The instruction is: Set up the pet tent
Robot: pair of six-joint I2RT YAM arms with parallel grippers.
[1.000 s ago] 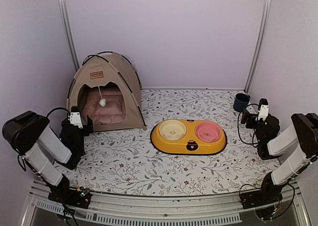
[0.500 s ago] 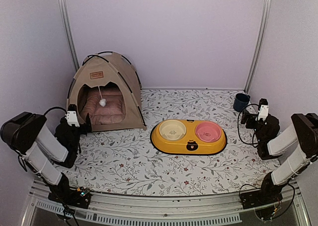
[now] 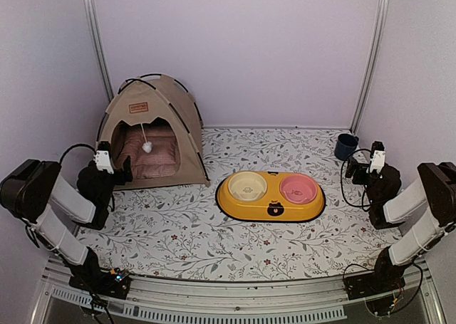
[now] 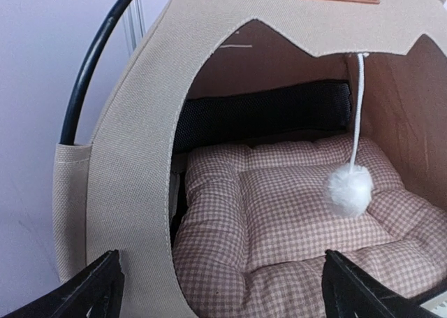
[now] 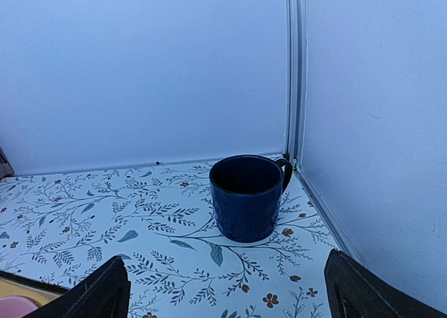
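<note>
The pet tent (image 3: 158, 117) stands upright at the back left, tan fabric over thin black poles, with its arched doorway facing forward. Inside lies a checked cushion (image 4: 279, 220), and a white pompom (image 4: 348, 190) hangs on a string from the top. My left gripper (image 3: 122, 173) is open right at the doorway's left front corner, with nothing between its fingers (image 4: 98, 290). In the left wrist view the left gripper (image 4: 223, 293) faces the cushion and the tent's front panel (image 4: 133, 185). My right gripper (image 3: 354, 169) is open at the far right, away from the tent.
A yellow double-bowl feeder tray (image 3: 235, 204) sits in the middle of the floral table. A dark blue mug (image 5: 248, 196) stands in the back right corner ahead of the right gripper (image 5: 227, 293). Walls and metal posts close in both sides.
My left arm has reached in toward the tent, and its gripper has shifted slightly farther along the tent's left front. The right arm has not moved.
</note>
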